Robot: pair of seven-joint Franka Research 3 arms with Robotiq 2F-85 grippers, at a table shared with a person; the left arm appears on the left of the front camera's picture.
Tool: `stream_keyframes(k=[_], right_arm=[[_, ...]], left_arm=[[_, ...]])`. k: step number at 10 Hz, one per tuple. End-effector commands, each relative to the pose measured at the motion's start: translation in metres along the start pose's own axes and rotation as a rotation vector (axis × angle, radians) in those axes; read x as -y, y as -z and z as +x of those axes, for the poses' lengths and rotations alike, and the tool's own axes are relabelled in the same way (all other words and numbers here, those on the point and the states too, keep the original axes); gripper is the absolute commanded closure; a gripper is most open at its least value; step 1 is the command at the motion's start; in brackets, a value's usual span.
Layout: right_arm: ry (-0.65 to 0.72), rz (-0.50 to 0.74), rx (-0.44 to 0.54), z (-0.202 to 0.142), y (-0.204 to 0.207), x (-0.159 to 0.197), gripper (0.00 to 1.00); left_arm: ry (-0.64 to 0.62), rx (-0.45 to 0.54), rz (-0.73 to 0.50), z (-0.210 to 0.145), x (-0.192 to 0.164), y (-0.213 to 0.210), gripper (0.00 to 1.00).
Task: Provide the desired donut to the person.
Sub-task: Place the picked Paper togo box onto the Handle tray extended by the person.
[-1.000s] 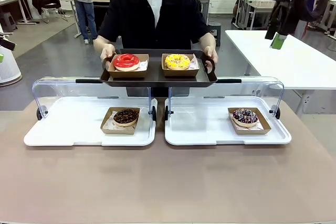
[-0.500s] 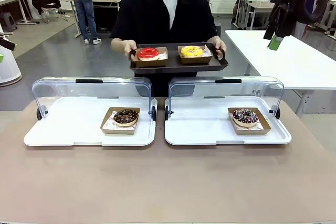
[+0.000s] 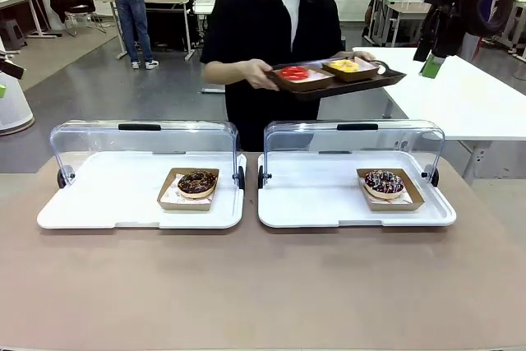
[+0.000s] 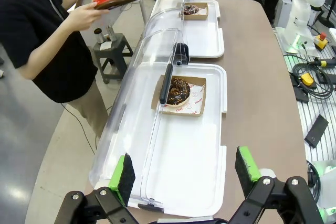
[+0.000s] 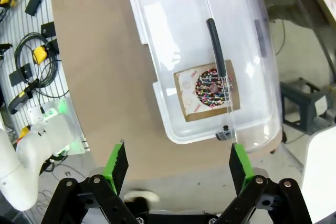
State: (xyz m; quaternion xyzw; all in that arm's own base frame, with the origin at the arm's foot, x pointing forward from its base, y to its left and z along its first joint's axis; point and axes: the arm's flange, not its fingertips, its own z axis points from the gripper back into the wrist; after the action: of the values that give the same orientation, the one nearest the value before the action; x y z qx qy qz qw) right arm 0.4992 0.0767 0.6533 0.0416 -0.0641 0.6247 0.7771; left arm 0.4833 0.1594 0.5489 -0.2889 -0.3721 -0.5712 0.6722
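Standing at the far side of the table [image 3: 263, 285], the person [image 3: 271, 30] is turned toward picture right, holding a dark tray [image 3: 337, 81] out to that side with both hands. On it sit a red donut [image 3: 294, 73] and a yellow donut [image 3: 344, 65], each in its own little cardboard boat.

Two white trays with clear lids are on the table. The left case [image 3: 140, 178] has a chocolate donut [image 3: 197, 182] near its right end; the right case [image 3: 355, 178] has a sprinkled donut [image 3: 384, 182] toward its right end. Both lids look tipped back toward the person.

Left gripper [image 4: 184, 174] hangs above the end of the left case, wide open, nothing in it. Right gripper [image 5: 178, 169] is high over the right case, also spread wide and empty, with the sprinkled donut straight below under the lid's black handle [image 5: 216, 45].
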Motion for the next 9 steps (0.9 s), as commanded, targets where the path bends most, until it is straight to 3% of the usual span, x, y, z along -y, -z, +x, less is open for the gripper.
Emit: stream_keyframes(k=[1,6,9], right_arm=[[0.000,0.007,-0.004,-0.001,0.000,-0.002,0.00],[0.000,0.000,0.000,0.000,0.000,0.000,0.00],[0.007,0.221,0.400,-0.080,-0.031,0.038,0.00]], left_arm=[[0.000,0.010,0.003,0.001,0.001,0.000,0.00],[0.000,0.010,0.003,0.001,0.001,0.000,0.00],[0.000,0.010,0.003,0.001,0.001,0.000,0.00]])
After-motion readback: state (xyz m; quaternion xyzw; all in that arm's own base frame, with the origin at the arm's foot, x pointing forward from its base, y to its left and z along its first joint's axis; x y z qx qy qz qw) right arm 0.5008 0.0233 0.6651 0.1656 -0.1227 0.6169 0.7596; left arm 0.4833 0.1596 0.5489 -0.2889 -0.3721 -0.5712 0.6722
